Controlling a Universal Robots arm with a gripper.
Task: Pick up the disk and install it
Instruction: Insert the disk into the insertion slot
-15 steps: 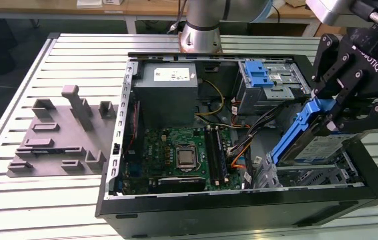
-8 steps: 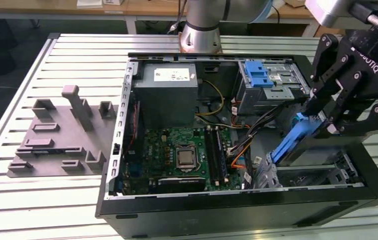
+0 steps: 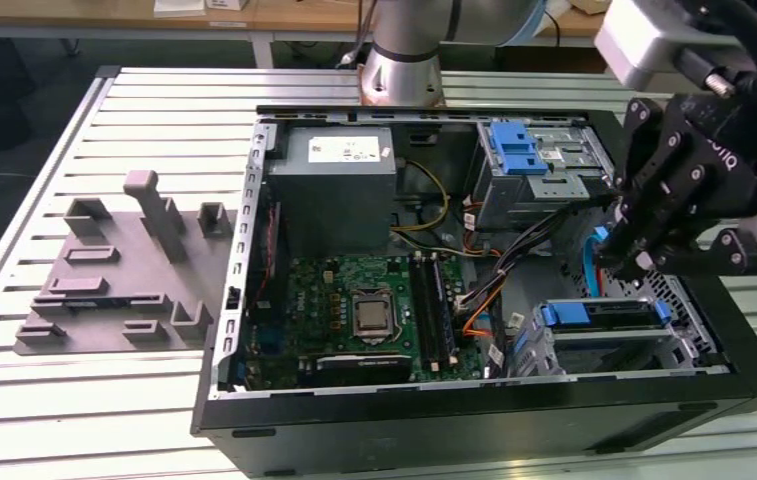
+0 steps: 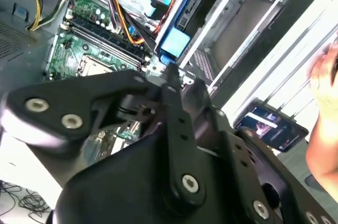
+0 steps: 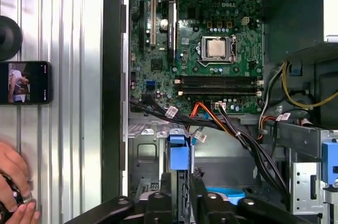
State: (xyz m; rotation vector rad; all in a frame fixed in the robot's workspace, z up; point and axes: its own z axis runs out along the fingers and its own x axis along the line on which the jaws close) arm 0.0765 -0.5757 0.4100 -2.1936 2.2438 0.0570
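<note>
Apparently gripper [image 3: 629, 262] above disk [image 5: 179, 152] (edge-on), over open case [image 3: 485, 405]

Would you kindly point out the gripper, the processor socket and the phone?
gripper [image 3: 634, 262], exterior view, between its fingertips.
processor socket [image 5: 217, 48], first wrist view, its metal centre.
phone [image 5: 25, 82], first wrist view, its screen.

Motherboard [image 3: 358, 310] lies in the case [image 3: 485, 420], drive cage [image 3: 538, 170] behind.

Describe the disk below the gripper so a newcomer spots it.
Inside the open computer case, go to the drive-bay corner on the exterior view's right, where the black gripper reaches in. The disk is the thin slab on edge below its fingers, blue-bracketed, unlike the drive lying flat in its bay.
</note>
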